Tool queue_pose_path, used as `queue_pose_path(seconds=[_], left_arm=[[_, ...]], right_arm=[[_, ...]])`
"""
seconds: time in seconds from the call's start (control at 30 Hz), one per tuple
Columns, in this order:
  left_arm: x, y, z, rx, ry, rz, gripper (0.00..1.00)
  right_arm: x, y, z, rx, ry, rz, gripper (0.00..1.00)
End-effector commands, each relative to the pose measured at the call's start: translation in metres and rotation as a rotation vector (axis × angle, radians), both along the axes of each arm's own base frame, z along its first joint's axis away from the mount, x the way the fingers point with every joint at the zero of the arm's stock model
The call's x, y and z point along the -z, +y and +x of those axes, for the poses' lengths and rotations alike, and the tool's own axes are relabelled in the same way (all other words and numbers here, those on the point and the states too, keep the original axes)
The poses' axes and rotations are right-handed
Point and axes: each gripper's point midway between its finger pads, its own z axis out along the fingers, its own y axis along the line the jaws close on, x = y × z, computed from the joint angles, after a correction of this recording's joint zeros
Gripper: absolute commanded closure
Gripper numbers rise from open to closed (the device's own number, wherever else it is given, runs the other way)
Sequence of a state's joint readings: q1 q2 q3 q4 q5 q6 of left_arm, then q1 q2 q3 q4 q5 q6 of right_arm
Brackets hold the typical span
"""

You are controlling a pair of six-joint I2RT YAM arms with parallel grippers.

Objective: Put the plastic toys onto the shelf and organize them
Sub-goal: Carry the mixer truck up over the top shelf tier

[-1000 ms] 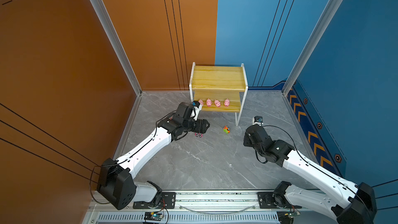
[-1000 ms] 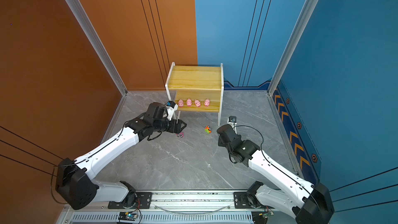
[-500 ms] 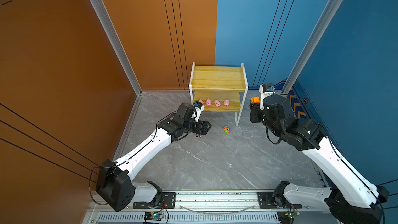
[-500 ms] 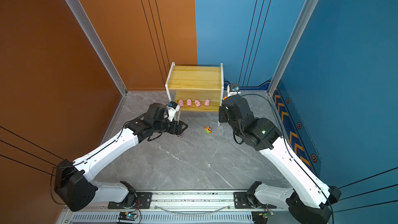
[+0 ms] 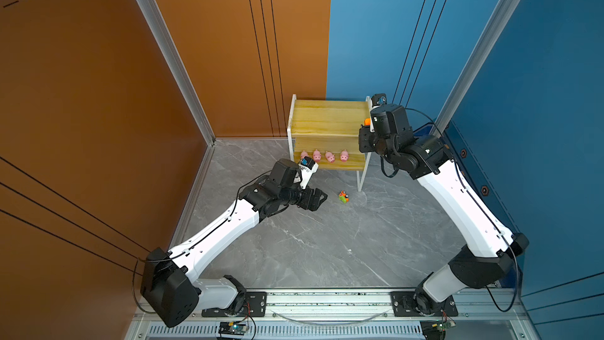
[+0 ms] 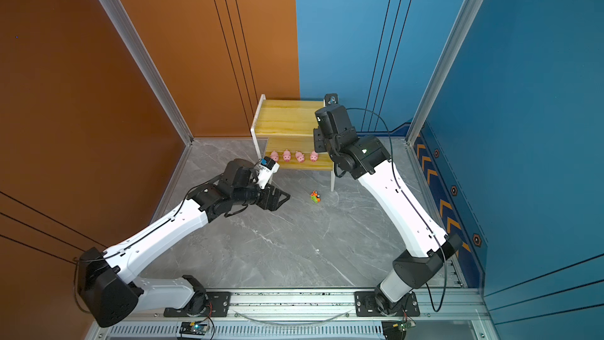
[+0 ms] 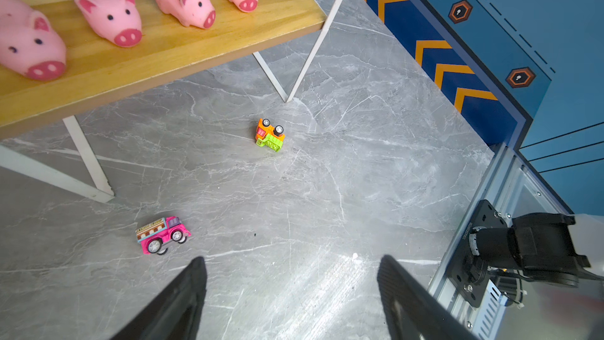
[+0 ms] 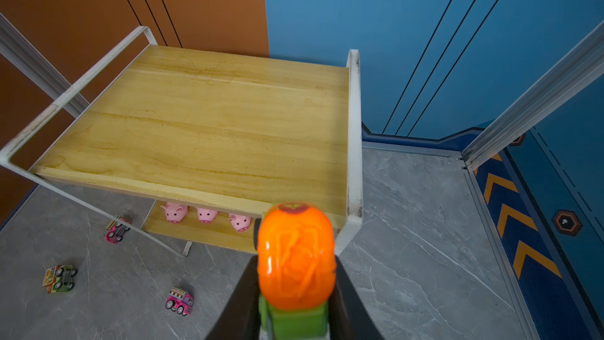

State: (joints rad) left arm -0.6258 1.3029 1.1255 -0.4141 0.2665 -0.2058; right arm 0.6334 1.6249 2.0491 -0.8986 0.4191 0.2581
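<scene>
Left gripper (image 7: 292, 260), jaws wide, hovers near a pink toy truck (image 7: 162, 235); four pink plastic pigs (image 7: 108, 8) line the white-framed wooden shelf's (image 5: 327, 116) lower board (image 7: 163, 47); right gripper (image 8: 295, 276) clasps an orange-green toy car (image 8: 295, 256) at its top board's (image 8: 196, 119) edge.

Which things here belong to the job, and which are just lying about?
Job: shelf; pigs; orange car, gripped; on floor: tipped orange-green car, two pink cars, overturned car.
Lying about: white speck. Fixtures: rail, wall panels.
</scene>
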Motion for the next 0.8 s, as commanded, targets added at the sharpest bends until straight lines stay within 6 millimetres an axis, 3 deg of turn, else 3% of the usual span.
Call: queue_pose_path(seconds=[0.0, 0.77], left_arm=[[-0.003, -0.002, -0.009, 0.034, -0.012, -0.01, 0.17], [-0.002, -0.003, -0.009, 0.036, -0.008, -0.011, 0.17]], right_arm=[[-0.002, -0.002, 0.004, -0.004, 0.012, -0.026, 0.75], [0.034, -0.01, 0.056, 0.079, 0.076, -0.061, 0.74]])
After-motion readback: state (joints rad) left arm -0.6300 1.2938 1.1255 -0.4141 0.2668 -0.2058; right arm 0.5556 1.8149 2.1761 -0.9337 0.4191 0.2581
